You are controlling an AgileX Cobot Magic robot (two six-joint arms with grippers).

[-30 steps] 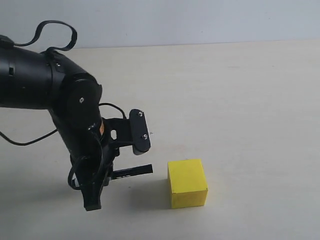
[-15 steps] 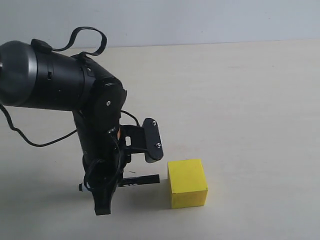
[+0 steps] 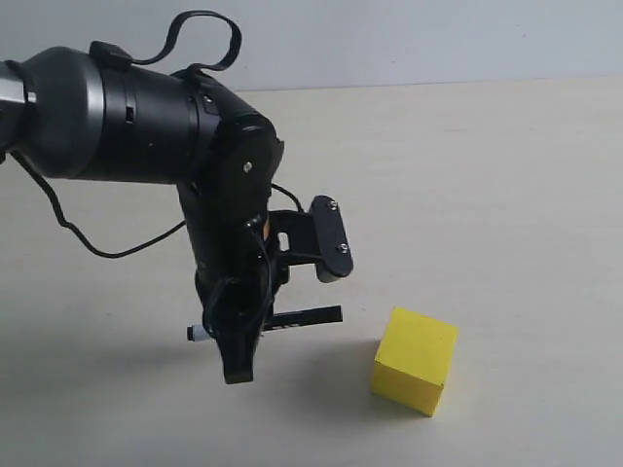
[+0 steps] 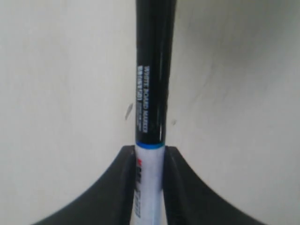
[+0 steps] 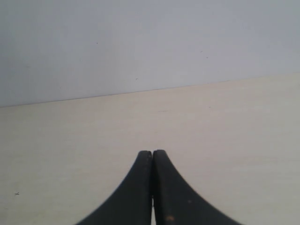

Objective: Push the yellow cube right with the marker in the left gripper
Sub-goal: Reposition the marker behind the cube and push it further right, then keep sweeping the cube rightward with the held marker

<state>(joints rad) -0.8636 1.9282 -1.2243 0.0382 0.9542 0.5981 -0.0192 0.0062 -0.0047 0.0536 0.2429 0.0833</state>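
Note:
The yellow cube (image 3: 415, 360) sits on the table at the lower right of the exterior view, turned so that one corner faces the arm. My left gripper (image 3: 278, 313) hangs low just left of it, shut on the marker (image 3: 292, 318). The marker lies about level, its black cap pointing right at the cube, with a small gap between cap end and cube. In the left wrist view the fingers (image 4: 174, 161) clamp the white barrel of the marker (image 4: 152, 70), and the cube is out of that view. My right gripper (image 5: 152, 153) is shut on nothing.
The pale table (image 3: 506, 195) stretches away to the right of and behind the cube, up to a grey wall (image 3: 389, 39). The thick black arm (image 3: 127, 112) and its cable fill the upper left. The right wrist view shows only the table (image 5: 70, 140) and the wall.
The left arm swept to the right with the marker. The cube slid right and towards the front, and turned from square-on to corner-on.

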